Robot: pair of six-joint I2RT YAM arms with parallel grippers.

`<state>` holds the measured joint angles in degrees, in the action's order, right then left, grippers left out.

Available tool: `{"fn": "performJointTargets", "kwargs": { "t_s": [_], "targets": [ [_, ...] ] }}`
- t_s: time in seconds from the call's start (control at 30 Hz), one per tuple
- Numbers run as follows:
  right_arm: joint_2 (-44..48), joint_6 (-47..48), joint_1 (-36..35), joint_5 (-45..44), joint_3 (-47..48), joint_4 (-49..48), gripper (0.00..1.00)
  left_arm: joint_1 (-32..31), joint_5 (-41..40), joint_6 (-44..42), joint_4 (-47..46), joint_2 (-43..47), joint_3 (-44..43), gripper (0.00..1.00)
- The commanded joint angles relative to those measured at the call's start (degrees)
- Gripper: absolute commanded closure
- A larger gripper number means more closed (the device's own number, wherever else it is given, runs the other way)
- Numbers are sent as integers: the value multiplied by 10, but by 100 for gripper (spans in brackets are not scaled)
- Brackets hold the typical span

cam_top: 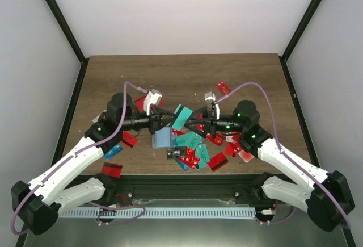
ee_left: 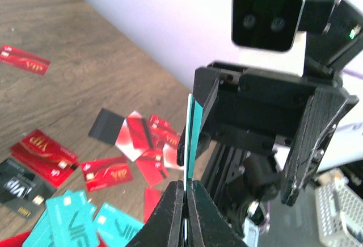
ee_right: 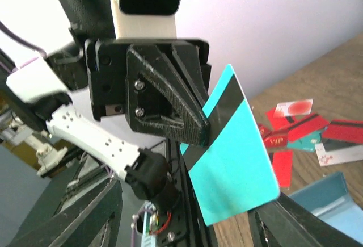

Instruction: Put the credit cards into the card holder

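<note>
From the top view, a teal card (cam_top: pixel 182 116) is being held in the air over the middle of the bench (cam_top: pixel 187 71), between the left gripper (cam_top: pixel 170 122) and the right gripper (cam_top: pixel 195 124). The card holder (cam_top: pixel 163 139) is lying just beneath, toward the near edge, with the other credit cards (cam_top: pixel 195 153) scattered beside it. In the left wrist view, the teal card (ee_left: pixel 191 128) is being pinched edge-on by the closed left jaws. "VIP" is being shown on a red card (ee_left: pixel 42 150) and a black card (ee_left: pixel 17 187). In the right wrist view, the black stripe of the teal card (ee_right: pixel 235 162) is being shown. The right gripper's fingers (ee_right: pixel 85 218) are standing well apart on either side of it, so that gripper is being read as open, though a light touch at the hidden edge cannot quite be ruled out. The card is being judged light, thin, stiff and slippery. It is best pinched on its flat faces near one short end, leaving the other end free for the holder's mouth.
</note>
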<state>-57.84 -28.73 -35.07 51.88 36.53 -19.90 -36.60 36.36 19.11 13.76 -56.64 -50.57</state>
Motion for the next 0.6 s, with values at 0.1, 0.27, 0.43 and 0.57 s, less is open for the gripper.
{"fn": "performJointTargets", "kwargs": {
  "t_s": [0.1, 0.27, 0.43, 0.57],
  "targets": [
    [-32, -156, -4, -22, -23, -233, 42, 1, -40, 163, -251, 25, 50, 96],
    [-44, -177, -4, -20, -23, -271, 53, 1, -47, 182, -273, 31, 62, 96],
    [-60, -182, -4, -25, -18, -282, 58, 1, -55, 195, -285, 37, 79, 96],
    [-48, -125, -4, -143, 0, -120, 60, 1, -130, 177, -214, 43, 72, 96]
  ]
}}
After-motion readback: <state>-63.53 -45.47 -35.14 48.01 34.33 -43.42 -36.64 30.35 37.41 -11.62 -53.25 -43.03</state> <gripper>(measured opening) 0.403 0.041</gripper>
